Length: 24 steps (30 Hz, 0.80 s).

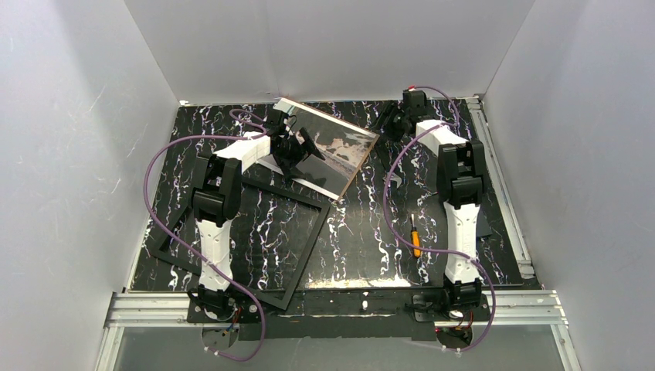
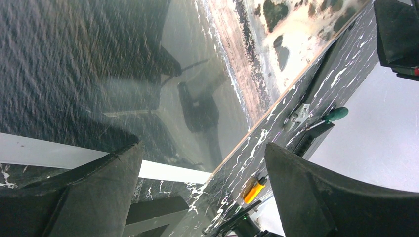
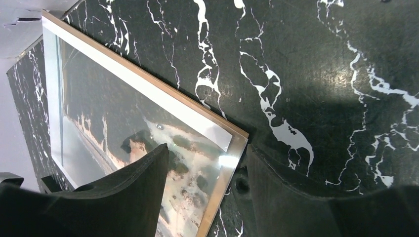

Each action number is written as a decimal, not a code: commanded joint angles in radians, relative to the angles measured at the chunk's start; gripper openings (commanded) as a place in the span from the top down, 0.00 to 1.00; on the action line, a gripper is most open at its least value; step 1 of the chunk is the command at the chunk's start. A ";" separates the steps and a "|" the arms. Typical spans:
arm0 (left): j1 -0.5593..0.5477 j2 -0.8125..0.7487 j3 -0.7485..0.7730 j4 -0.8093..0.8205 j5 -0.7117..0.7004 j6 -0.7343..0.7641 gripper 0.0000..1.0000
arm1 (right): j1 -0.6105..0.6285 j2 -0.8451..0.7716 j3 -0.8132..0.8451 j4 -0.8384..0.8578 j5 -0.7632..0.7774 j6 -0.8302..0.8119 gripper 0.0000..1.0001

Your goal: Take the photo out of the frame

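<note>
Left arm: reaches forward over the photo (image 1: pixel 336 151), which lies askew, face up, at the table's (image 1: pixel 363 247) far middle, partly overlapping the frame (image 1: pixel 310 251) at near left; left gripper (image 2: pixel 202 153) wide, empty. Right arm: stretched to the far edge, right gripper (image 3: pixel 207 150) parted, grasping nothing, astride the photo's corner. Wrist views, close up: white border, brown edge, shoreline print; overhead only: both arms, whole frame.
</note>
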 commanded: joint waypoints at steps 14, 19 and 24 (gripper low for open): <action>0.006 0.065 0.010 -0.182 0.000 0.003 0.05 | -0.004 0.017 -0.022 0.110 -0.134 0.105 0.35; 0.006 0.068 0.011 -0.187 -0.001 0.005 0.05 | -0.004 -0.036 -0.083 0.166 -0.142 0.118 0.35; 0.006 0.071 0.010 -0.187 -0.001 0.005 0.05 | -0.004 -0.066 -0.124 0.212 -0.165 0.154 0.35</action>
